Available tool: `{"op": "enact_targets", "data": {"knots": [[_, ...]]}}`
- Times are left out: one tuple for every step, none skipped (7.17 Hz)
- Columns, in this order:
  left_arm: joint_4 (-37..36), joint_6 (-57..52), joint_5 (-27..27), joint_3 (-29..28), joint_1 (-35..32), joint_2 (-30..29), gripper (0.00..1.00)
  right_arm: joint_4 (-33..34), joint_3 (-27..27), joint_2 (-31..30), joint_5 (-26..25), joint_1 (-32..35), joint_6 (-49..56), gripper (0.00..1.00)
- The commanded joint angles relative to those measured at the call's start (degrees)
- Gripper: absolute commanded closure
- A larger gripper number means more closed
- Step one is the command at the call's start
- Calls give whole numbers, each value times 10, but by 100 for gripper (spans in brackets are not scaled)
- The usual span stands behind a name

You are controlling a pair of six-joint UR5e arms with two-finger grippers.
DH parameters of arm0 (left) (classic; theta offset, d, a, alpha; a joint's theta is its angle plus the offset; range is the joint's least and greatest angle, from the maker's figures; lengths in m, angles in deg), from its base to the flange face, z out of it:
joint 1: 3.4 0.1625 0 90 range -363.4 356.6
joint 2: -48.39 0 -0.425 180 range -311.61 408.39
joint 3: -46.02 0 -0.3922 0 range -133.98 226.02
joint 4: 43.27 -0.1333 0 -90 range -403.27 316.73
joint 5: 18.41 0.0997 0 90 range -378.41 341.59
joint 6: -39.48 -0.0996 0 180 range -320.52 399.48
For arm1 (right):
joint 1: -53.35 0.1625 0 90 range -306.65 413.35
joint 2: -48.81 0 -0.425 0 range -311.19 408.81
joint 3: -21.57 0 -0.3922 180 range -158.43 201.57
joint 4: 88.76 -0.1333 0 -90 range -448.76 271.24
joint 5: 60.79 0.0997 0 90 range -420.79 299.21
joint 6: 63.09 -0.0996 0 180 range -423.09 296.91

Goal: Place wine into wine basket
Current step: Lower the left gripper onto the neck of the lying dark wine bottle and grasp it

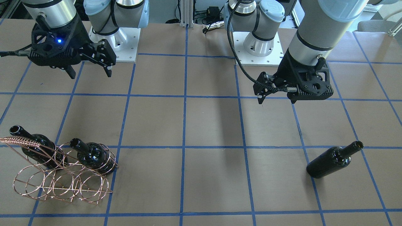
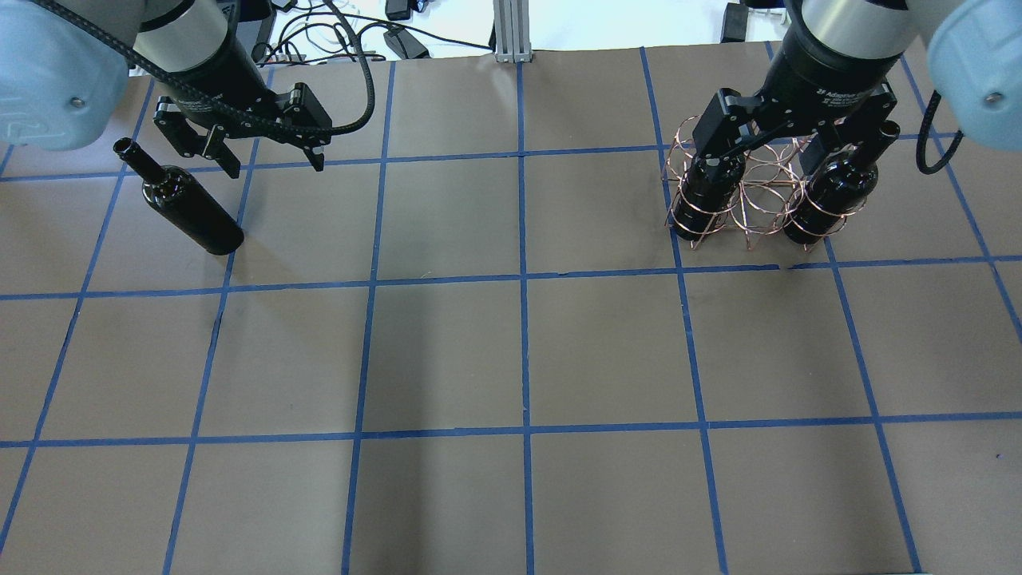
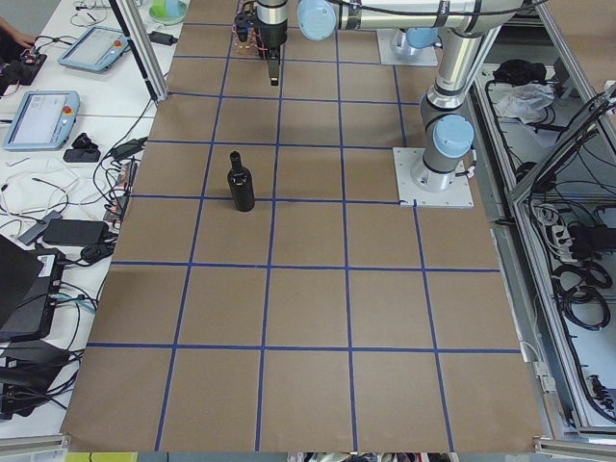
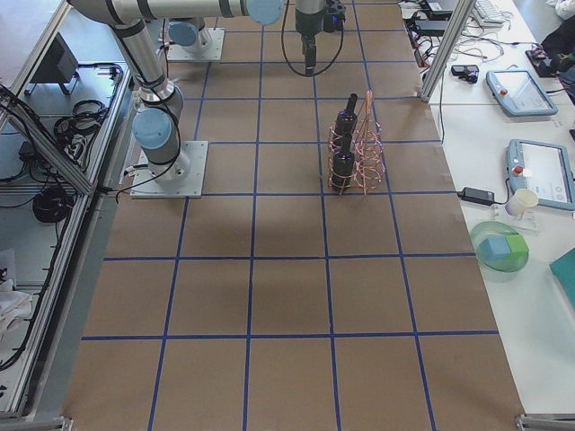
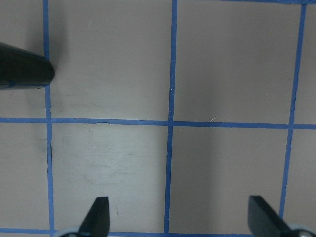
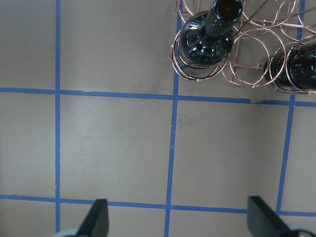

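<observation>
Overhead exterior: the left gripper (image 2: 275,164), jaws wide and empty, hangs well apart from the wine basket (image 1: 61,183), out where the wine (image 2: 192,209) stands upright. Likewise spread and empty, the right gripper (image 1: 91,73) hovers over that basket. Clipping the neck on approach could topple the glossy wine.

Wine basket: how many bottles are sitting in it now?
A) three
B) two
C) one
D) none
B, because one bottle and a second bottle sit inside the loops of the wine basket, while the third bottle stands apart on the table.
</observation>
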Motion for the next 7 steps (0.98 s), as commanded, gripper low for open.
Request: {"op": "enact_targets", "data": {"knots": [[-4, -28, -1, 0, 1, 1, 0, 3, 0, 2, 3, -3, 3, 0], [-6, -29, -1, 0, 2, 1, 0, 1, 0, 2, 2, -3, 5, 0], [-7, -44, -1, 1, 17, 0, 0, 1, 0, 1, 4, -3, 5, 0], [-45, -120, -5, 1, 87, -12, 0, 1, 0, 0, 4, -2, 5, 0], [-73, -227, -10, 3, 155, -24, 0, 1, 0, 0, 4, -2, 5, 0], [-76, -296, -5, 4, 181, -29, 0, 1, 0, 0, 3, -2, 6, 0], [-77, -356, -5, 4, 200, -35, 0, 0, 1, 1, -1, -2, 6, 0]]}}
